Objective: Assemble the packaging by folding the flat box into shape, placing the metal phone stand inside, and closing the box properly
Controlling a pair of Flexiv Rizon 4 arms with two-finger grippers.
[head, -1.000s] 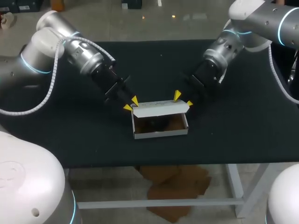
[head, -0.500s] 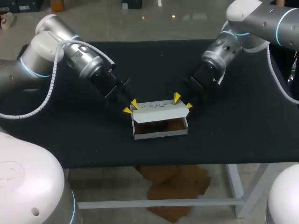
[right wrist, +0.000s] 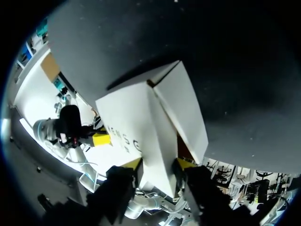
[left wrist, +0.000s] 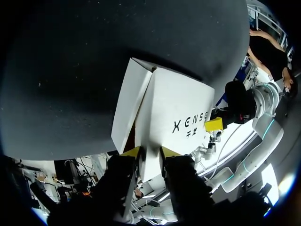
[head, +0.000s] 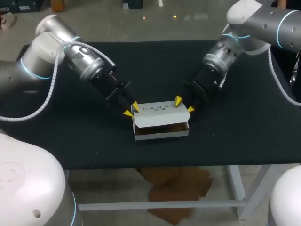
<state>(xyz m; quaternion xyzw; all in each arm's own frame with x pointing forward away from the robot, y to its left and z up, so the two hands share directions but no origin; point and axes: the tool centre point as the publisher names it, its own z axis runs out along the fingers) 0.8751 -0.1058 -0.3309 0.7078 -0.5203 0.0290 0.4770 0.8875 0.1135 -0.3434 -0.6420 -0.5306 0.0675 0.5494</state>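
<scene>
- A black table (head: 235, 136), seen from above.
- A white box (head: 161, 133) near the table's middle. Its long axis runs 9 to 3 o'clock, and its open gap faces 6 o'clock.
- The lid (head: 160, 109) rises from the 12 o'clock wall and tilts partway over the opening. Closing it likely means swinging it toward 6 o'clock.
- The left gripper (head: 131, 108) pinches the lid's 9 o'clock end, fingers narrow.
- The right gripper (head: 184, 104) pinches the 3 o'clock end likewise. Both are equally near.
</scene>
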